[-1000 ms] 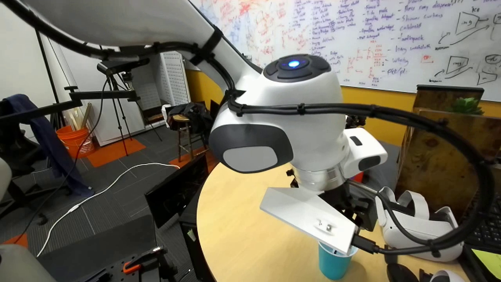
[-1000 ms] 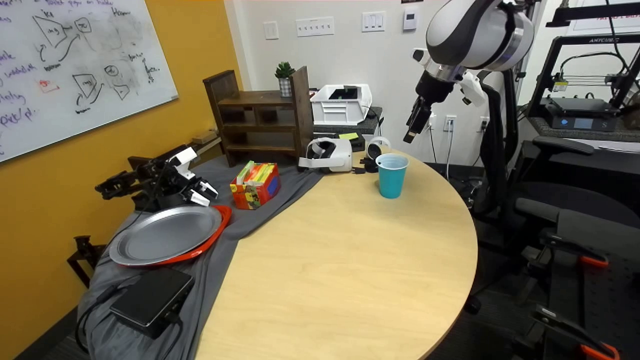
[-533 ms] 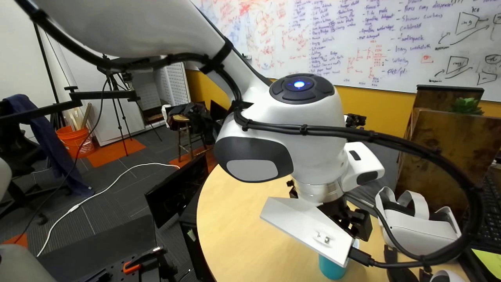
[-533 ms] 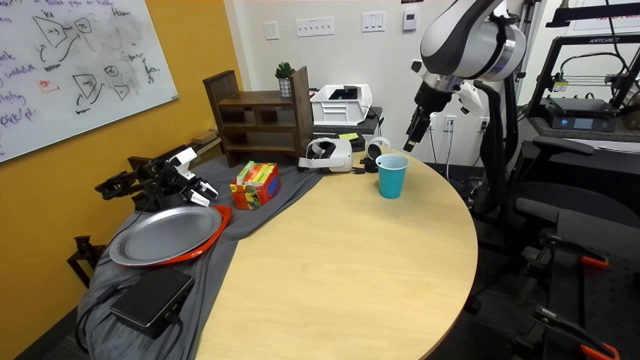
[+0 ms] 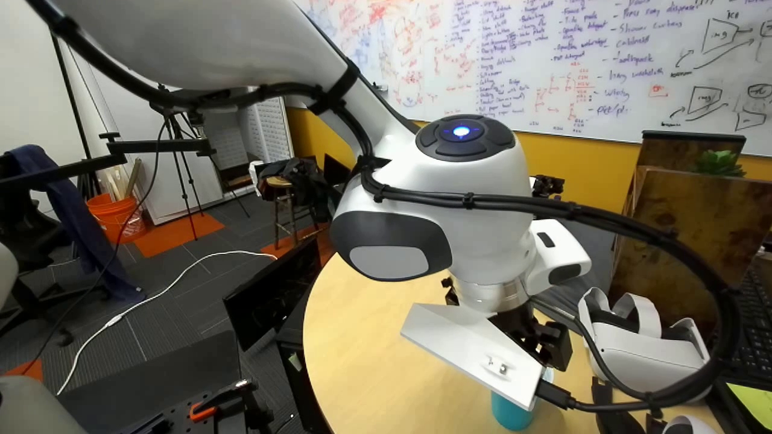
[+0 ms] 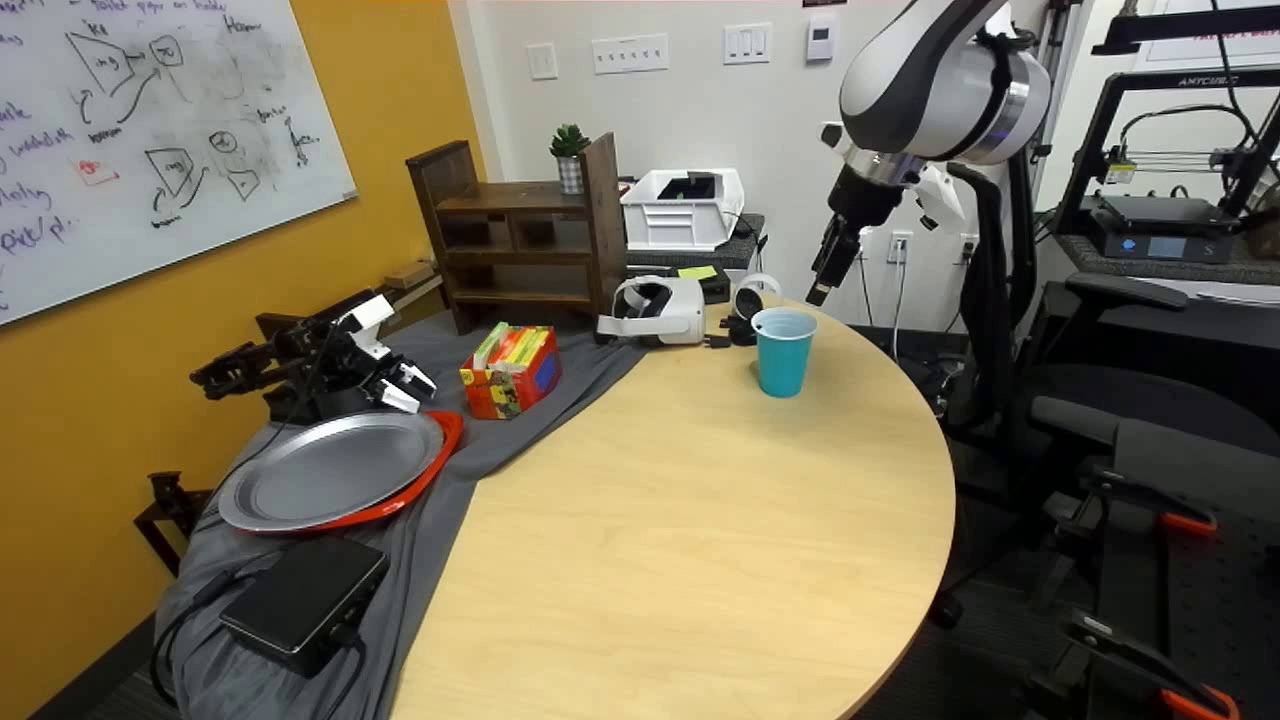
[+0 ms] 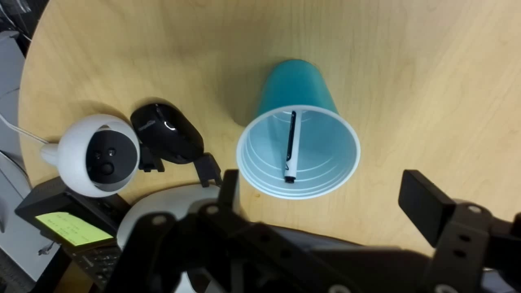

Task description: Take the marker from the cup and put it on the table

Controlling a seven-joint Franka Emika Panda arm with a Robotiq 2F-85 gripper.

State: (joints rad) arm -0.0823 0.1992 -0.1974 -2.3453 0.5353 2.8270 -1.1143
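Marker [image 7: 293,145] inside the cup [image 7: 299,87], its black end turned toward the rim; the cup stands upright on the worktop [image 6: 650,500]. The end effector [image 7: 323,184] is positioned near the cup, jaws spread wide apart and holding nothing. The task appears to be at the approach stage: grasping the marker, withdrawing it and placing it on the worktop all remain.
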